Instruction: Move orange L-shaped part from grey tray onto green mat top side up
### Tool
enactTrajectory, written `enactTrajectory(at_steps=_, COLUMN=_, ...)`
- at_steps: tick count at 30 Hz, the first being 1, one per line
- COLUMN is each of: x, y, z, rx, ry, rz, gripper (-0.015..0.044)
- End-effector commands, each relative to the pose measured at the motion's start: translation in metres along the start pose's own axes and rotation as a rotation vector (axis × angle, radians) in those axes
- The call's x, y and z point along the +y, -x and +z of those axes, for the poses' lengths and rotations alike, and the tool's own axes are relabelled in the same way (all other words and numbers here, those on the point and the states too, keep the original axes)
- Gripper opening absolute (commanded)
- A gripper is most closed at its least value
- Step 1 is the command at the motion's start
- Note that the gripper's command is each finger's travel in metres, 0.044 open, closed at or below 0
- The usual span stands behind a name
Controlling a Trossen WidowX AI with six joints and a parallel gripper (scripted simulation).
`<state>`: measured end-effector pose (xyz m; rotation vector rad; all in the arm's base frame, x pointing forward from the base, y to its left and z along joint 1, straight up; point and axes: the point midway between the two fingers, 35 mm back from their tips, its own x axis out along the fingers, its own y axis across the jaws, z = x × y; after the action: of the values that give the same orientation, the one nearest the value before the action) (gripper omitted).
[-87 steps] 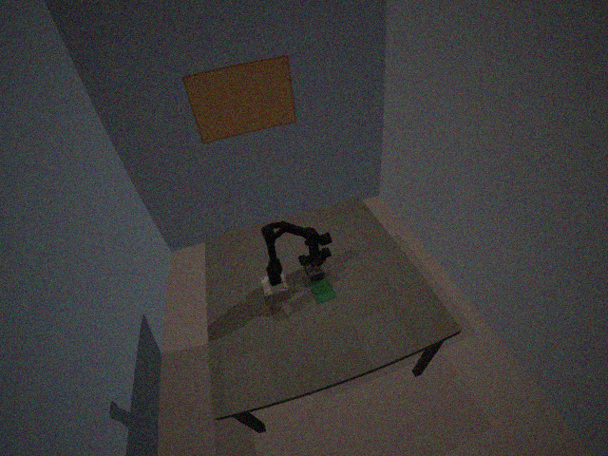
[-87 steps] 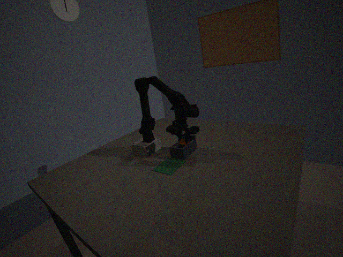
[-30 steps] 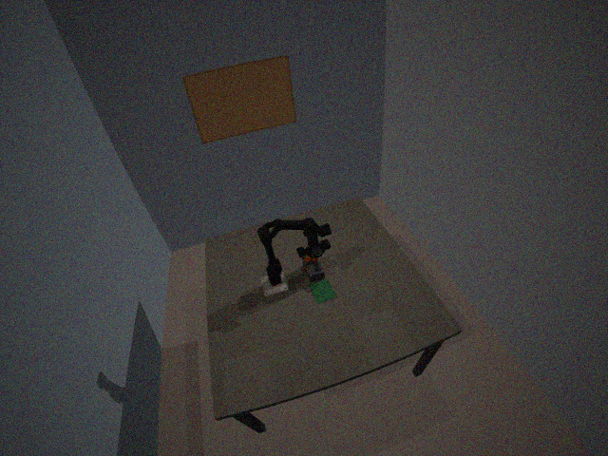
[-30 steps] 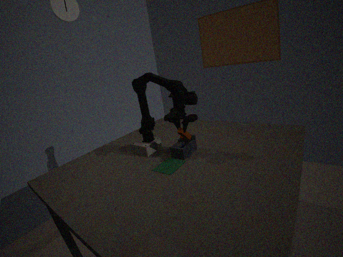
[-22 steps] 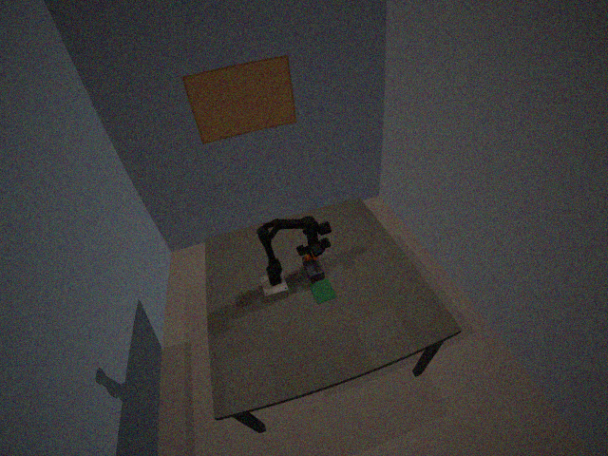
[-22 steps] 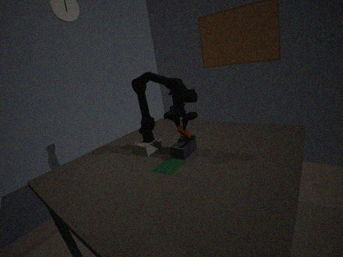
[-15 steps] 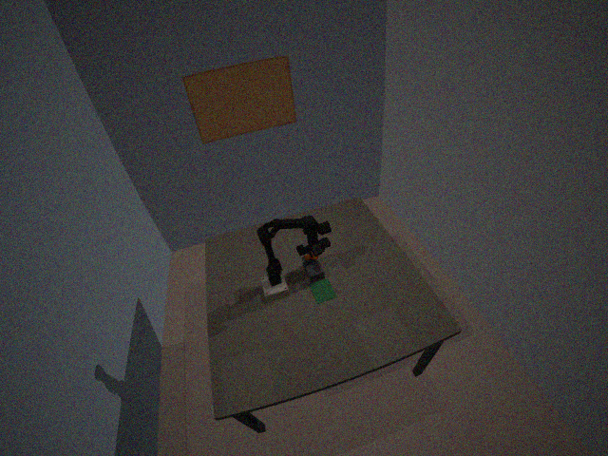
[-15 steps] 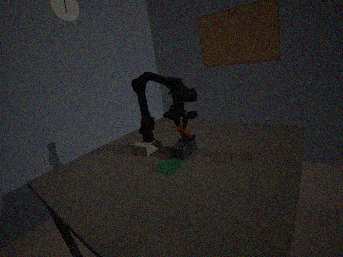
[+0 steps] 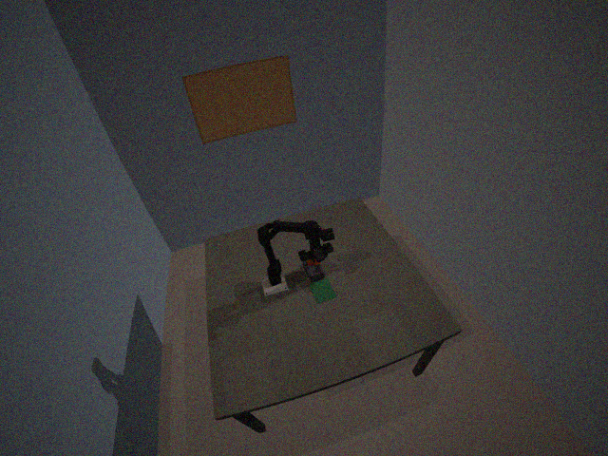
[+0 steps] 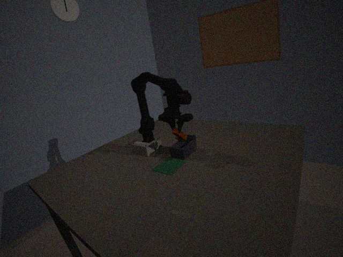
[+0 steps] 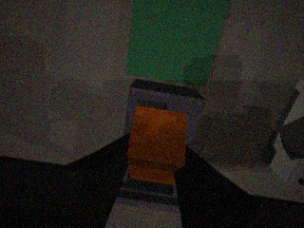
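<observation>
Top: 1 arm, gripper (image 9: 313,263) over 1 grey tray (image 9: 308,275); 1 green mat (image 9: 323,291) just beside, twd table's near edge.
Exterior: gripper clamped on 1 orange L-part (image 10: 179,134), tilted, above tray.
Wrist: fingers pinch part's sides; mat beyond tray.

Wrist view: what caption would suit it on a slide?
The tool pinches an orange block above the grey tray, with the green mat just beyond.
</observation>
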<state>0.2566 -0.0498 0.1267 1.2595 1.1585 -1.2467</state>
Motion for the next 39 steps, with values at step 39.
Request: enactTrajectory(at_steps=39, x=-0.011, y=-0.012, z=0.120, rx=-0.005, ry=0.000, rz=0.002, gripper=0.0000)
